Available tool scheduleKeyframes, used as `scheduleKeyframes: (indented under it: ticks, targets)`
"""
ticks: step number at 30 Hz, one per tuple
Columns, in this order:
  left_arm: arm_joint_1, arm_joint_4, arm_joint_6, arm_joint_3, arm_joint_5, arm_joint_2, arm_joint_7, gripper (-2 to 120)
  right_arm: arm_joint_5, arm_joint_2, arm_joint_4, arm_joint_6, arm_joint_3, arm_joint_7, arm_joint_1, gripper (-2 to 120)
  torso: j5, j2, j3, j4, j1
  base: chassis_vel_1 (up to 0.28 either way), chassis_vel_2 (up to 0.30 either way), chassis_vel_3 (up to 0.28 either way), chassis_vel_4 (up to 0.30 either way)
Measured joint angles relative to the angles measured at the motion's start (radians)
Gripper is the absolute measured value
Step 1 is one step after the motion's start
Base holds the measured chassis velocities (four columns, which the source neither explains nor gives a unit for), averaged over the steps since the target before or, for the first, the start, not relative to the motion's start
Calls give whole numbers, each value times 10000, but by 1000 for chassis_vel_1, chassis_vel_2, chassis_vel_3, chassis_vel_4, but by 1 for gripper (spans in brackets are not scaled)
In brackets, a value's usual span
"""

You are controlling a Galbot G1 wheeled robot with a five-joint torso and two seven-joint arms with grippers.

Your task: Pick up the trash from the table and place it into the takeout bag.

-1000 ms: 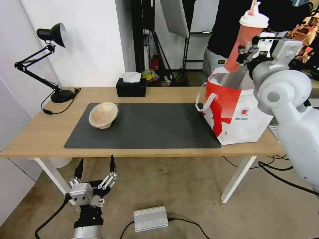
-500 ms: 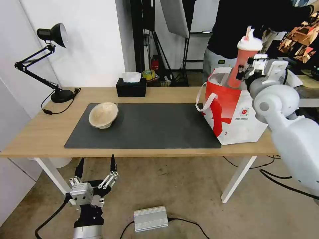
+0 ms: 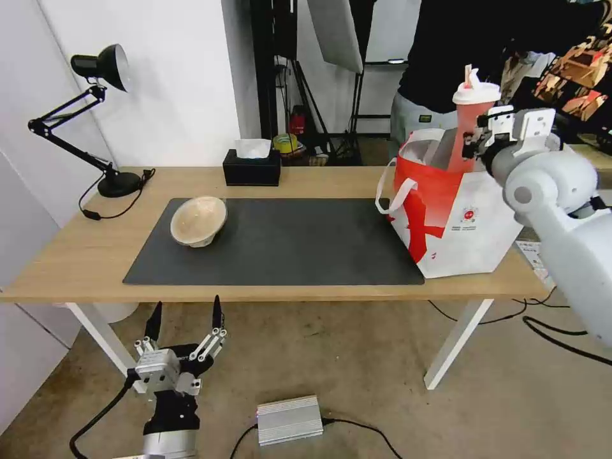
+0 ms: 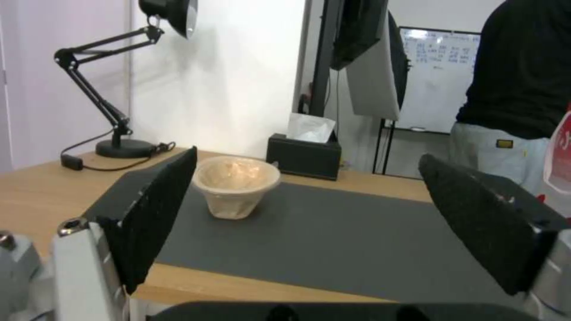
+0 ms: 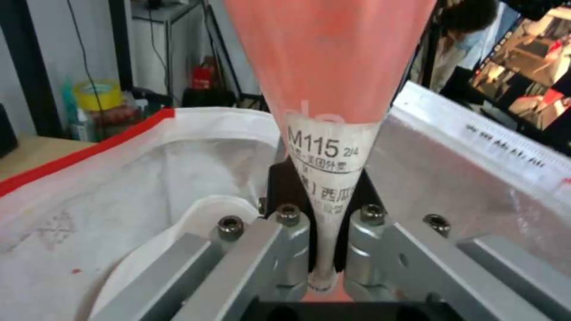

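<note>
Lowered since a second ago, the red drink cup (image 3: 470, 121) now has its base sunk below the rim of the takeout bag (image 3: 452, 217), where earlier it hung tilted clear above the opening. It stands nearly upright, white lid and pink straw above the bag's far edge. The right end effector (image 3: 472, 139) grasps the cup from the side, right at the bag's rim; in the right wrist view its fingers (image 5: 279, 232) press against the cup's labelled wall (image 5: 326, 160), with the silver foil lining close on one side and a white bowl's rim (image 5: 196, 223) lying low inside the bag on the other.

At the bag's near left corner a white loop handle (image 3: 390, 191) droops over the dark grey mat (image 3: 287, 245). The bag sits at the right end of the bench (image 3: 70, 255), its base near the front edge and overlapping the mat's right corner.

Well apart from the bag, the tan pulp bowl (image 3: 198, 220) rests upright on the mat's left part, and the mat between bowl and bag lies open. A black tissue box (image 3: 252, 167) stands behind the mat, and a black desk lamp (image 3: 95, 121) at the bench's far left.

Below the bench's front edge, the left end effector (image 3: 185, 324) hangs parked with its fingers spread, nothing between them.
</note>
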Motion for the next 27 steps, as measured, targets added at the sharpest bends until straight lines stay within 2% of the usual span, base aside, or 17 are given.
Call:
scheduleKeyframes:
  ticks: [10, 27]
  targets:
    - [-26, 4, 0, 46, -9, 12, -5, 100, 48, -559, -34, 0, -478, -186, 321, 3, 0, 0, 0, 0, 0, 0, 0, 0, 0]
    - [38, -80, 3, 48, -11, 33, -10, 100, 58, -847, -56, 1, -1099, -244, 267, 3, 0, 0, 0, 1, 0, 0, 0, 0, 0]
